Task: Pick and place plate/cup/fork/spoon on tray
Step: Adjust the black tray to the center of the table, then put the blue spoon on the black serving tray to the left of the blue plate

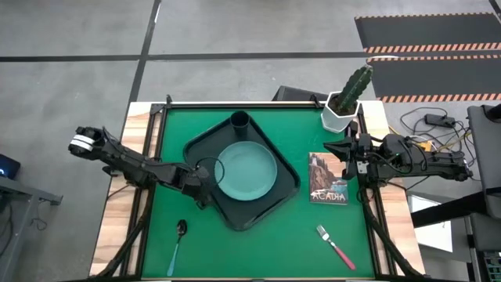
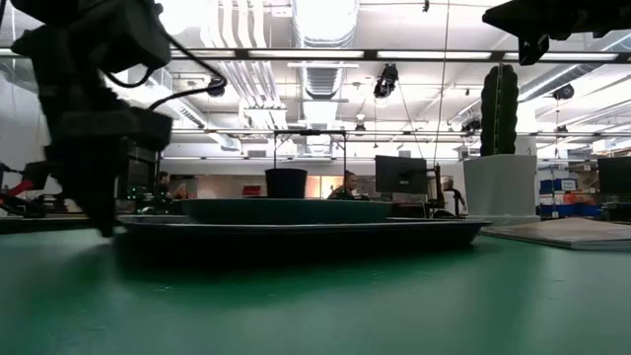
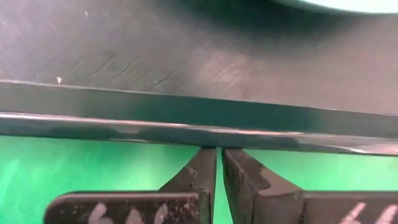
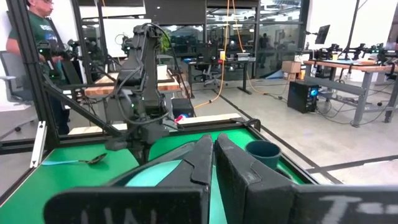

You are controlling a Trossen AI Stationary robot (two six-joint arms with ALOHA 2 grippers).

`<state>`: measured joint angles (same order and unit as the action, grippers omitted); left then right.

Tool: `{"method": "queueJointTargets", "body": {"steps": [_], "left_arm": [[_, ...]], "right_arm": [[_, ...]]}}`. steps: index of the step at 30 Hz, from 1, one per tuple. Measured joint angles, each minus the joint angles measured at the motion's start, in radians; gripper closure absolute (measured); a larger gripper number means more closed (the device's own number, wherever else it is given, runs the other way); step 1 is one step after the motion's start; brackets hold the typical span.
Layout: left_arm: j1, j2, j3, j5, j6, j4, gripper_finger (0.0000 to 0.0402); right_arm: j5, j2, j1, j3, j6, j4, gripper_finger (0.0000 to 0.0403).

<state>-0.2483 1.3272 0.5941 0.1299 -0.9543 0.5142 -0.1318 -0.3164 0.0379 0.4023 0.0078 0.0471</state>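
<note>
Left hand (image 1: 205,188) closed, empty, at the tray (image 1: 235,215) edge. Nearer the spoon (image 1: 178,244), handle pointing away toward the counter's near edge. Right hand (image 1: 350,150) closed, parked by the book.

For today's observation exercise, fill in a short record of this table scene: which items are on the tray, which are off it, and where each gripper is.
on tray: plate and cup on the tray
off tray: spoon and fork, both on the green mat
left gripper: at the tray's left rim, fingers shut, empty
right gripper: near the table's right edge above the book, fingers shut, empty
</note>
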Motion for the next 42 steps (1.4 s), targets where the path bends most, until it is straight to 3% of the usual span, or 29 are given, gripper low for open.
{"method": "queueJointTargets", "body": {"steps": [8,16,24,31,34,39,42], "left_arm": [[0.036,-0.006,0.035,-0.073,0.053,-0.045,0.0393],[0.039,-0.019,0.162,-0.139,0.141,-0.045,0.0393],[0.050,-0.019,0.303,-0.014,0.338,-0.127,0.0393],[0.059,-0.008,0.317,0.007,0.413,-0.266,0.0393],[0.059,-0.007,0.319,-0.078,0.290,-0.199,0.0393],[0.026,-0.008,0.333,-0.404,-0.067,-0.002,0.0399],[-0.027,0.006,0.338,-0.492,-0.246,0.088,0.0401]], "right_arm": [[0.000,0.000,0.000,0.000,0.000,0.000,0.0394],[0.000,0.000,0.000,0.000,0.000,0.000,0.0394],[0.000,0.000,0.000,0.000,0.000,0.000,0.0394],[0.000,0.000,0.000,0.000,0.000,0.000,0.0394],[0.000,0.000,0.000,0.000,0.002,0.000,0.0394],[0.000,0.000,0.000,0.000,0.019,0.001,0.0394],[0.001,0.000,0.000,0.000,0.055,0.001,0.0394]]}}
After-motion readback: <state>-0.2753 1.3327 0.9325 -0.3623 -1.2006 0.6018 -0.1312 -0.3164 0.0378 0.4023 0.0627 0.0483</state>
